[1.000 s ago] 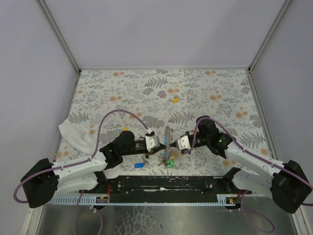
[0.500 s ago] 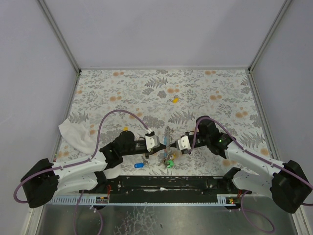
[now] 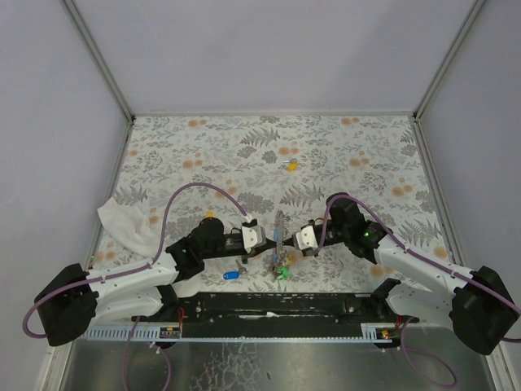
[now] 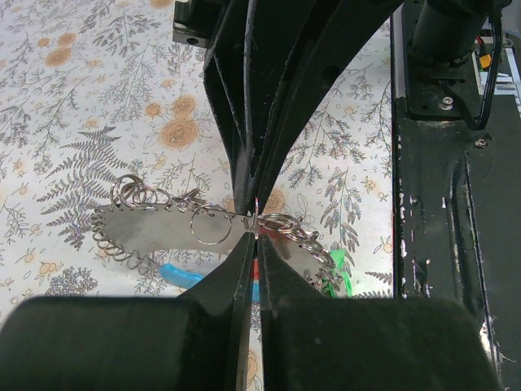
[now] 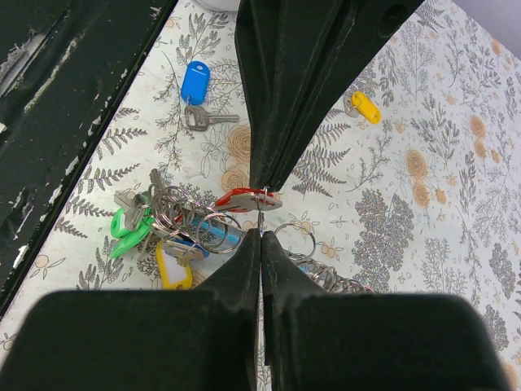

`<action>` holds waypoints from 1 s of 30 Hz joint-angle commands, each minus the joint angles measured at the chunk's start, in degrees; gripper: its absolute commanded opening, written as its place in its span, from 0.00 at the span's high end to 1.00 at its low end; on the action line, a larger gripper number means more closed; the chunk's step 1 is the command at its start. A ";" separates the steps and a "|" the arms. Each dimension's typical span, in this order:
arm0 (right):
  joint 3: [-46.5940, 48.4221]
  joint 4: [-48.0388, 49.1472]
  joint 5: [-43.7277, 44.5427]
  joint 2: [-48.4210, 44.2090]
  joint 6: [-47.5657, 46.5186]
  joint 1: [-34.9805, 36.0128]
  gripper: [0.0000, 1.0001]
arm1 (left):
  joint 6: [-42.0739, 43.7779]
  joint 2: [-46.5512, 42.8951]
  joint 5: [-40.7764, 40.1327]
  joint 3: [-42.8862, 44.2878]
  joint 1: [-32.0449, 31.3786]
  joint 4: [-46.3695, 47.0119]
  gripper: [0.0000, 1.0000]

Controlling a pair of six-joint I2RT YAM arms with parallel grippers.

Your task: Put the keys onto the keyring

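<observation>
Same as a second ago: no shift in arms, keys or cloth. Left gripper (image 4: 256, 236) clenched tight on a thin wire loop of the shiny metal keyring (image 4: 210, 224) with its grey-white curly cord. Right gripper (image 5: 260, 226) pinched shut on the same keyring, just beside a flat red plastic key head (image 5: 244, 198). Bunch of keys (image 5: 175, 228) with green, yellow and blue heads hanging above the flowery tabletop (image 3: 244, 147), between both arms. Loose blue-headed key (image 5: 195, 83) near the bunch. Loose yellow-headed key (image 5: 364, 107) well apart, farther back. Soft crumpled white cloth (image 3: 126, 224) at the left edge. Black fingers (image 5: 281, 98) hiding part of the ring.
</observation>
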 commanded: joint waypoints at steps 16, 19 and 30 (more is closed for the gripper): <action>2.05 3.79 -4.03 0.09 2.71 0.46 1.00 | 0.25 0.55 -0.09 2.05 0.29 3.74 1.00; 2.09 4.30 -4.29 0.22 3.18 0.46 1.00 | 0.11 0.62 -0.51 1.94 0.25 4.18 1.00; 2.26 6.69 -3.16 0.14 7.21 0.80 1.00 | -0.48 0.92 -2.09 1.75 -0.13 4.85 1.00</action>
